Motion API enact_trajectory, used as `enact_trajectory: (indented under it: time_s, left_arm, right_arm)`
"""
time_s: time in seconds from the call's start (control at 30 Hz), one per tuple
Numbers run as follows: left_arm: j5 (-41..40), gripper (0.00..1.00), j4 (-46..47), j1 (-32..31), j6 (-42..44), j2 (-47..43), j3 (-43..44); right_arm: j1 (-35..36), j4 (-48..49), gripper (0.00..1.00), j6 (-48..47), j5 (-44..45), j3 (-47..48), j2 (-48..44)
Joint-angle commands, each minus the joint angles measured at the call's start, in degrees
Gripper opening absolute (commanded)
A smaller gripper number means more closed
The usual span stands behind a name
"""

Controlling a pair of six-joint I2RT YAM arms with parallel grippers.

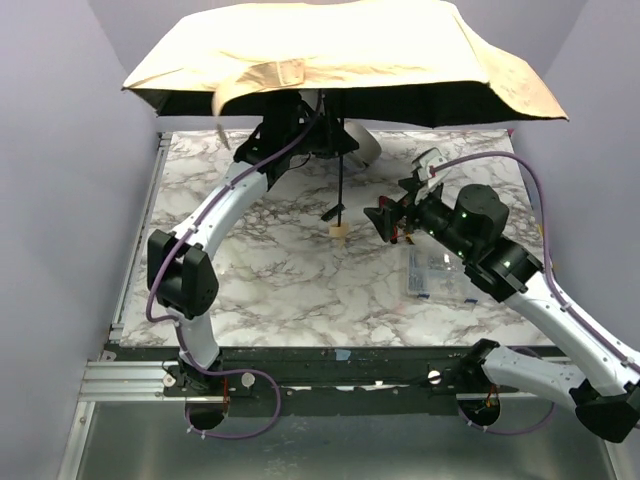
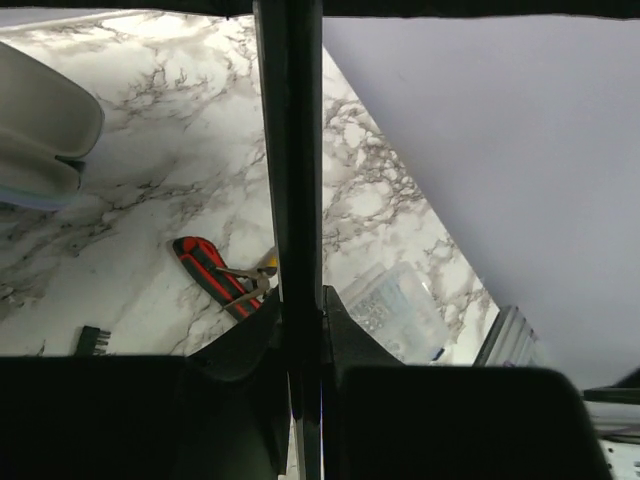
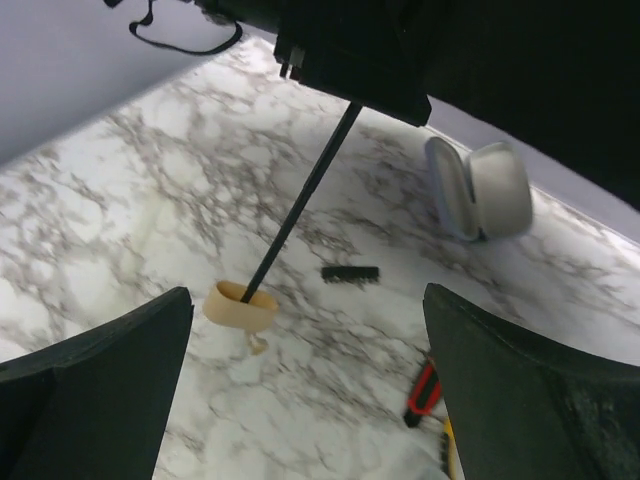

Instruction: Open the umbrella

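The umbrella's tan canopy (image 1: 340, 50) is spread wide above the back of the table, its black inner side facing down. Its thin black shaft (image 1: 340, 185) runs down to the beige knob handle (image 1: 340, 232), which hangs just above the marble. My left gripper (image 2: 300, 310) is shut on the shaft (image 2: 290, 150) high up under the canopy. My right gripper (image 3: 305, 295) stands open to the right of the handle (image 3: 240, 305), which sits near the left finger, untouched. In the top view the right gripper (image 1: 385, 220) is a short way right of the handle.
A red-handled tool (image 3: 425, 390) and a clear plastic box (image 1: 425, 272) lie on the marble under and beside the right arm. A pale clamshell case (image 3: 480, 190) sits open at the back. A small black toothed piece (image 3: 350, 272) lies mid-table. Lavender walls enclose the sides.
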Motion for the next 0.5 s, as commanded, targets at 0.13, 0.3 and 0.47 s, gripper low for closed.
enact_trajectory:
  time_s: [0.13,0.3,0.47]
  left_arm:
    - [0.0,0.00,7.6,-4.2,6.0,5.7,7.2]
    - [2.9,0.00,10.7,-6.4,3.5,8.0,8.1]
    - [10.3,0.00,14.7,-8.7,-0.5,10.9,11.3]
  right_arm:
    - [-0.2,-16.3,1.00,-18.3,-3.9,-5.3,-8.3]
    - [-0.2,-23.8,1.00,-22.3,-10.7,-6.8,-11.0]
    - [-0.2,-28.3,1.00,-26.6,-16.4,-7.9,-12.2]
